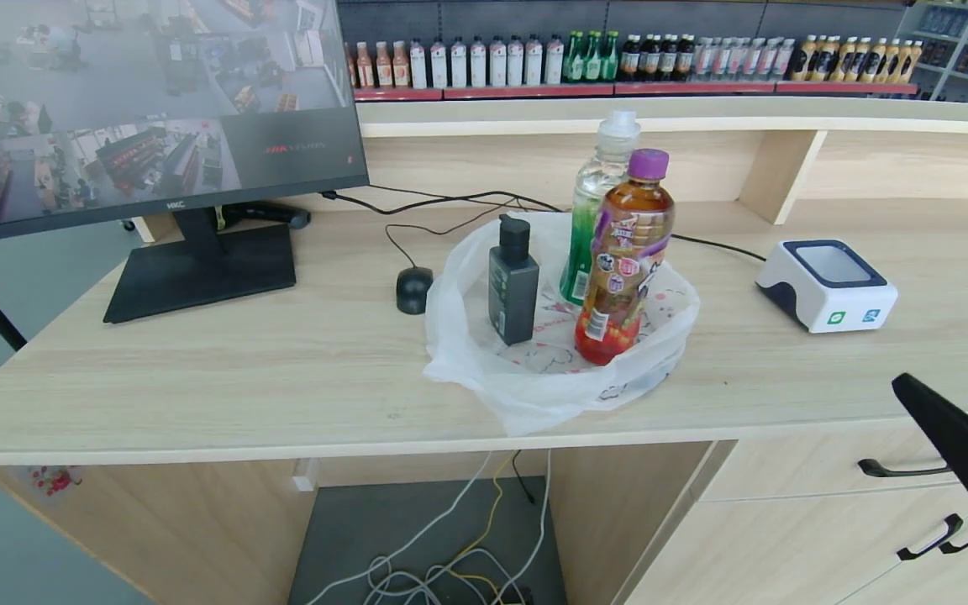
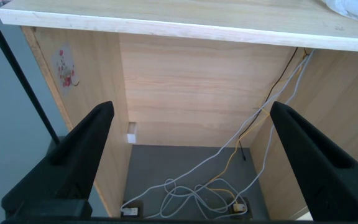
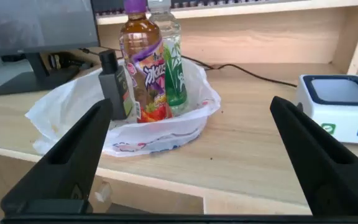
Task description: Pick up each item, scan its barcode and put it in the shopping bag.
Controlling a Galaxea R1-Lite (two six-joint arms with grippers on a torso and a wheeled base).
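A white plastic shopping bag [image 1: 460, 340] lies open and slumped in the middle of a pale wooden surface [image 1: 282, 370]. Three items stand upright inside it. They are a dark grey pump bottle [image 1: 512, 286], an amber tea bottle with a purple cap [image 1: 623, 277], and just behind it a clear bottle with a green label [image 1: 597, 193].

A white barcode scanner [image 1: 826, 284] with a dark-rimmed window sits to the right of the bag, apart from it. A black mouse [image 1: 413, 289] rests just left of the bag, and a monitor [image 1: 139, 109] stands farther left.

The right claw [image 1: 942, 365] hangs off the surface's front right edge. Its fingers are spread wide and hold nothing, facing the bag and scanner, well apart from both. The left claw [image 2: 191, 106], also spread and empty, is held above and in front of the surface's front edge. It faces the open space beneath, where loose cables [image 2: 197, 186] lie.
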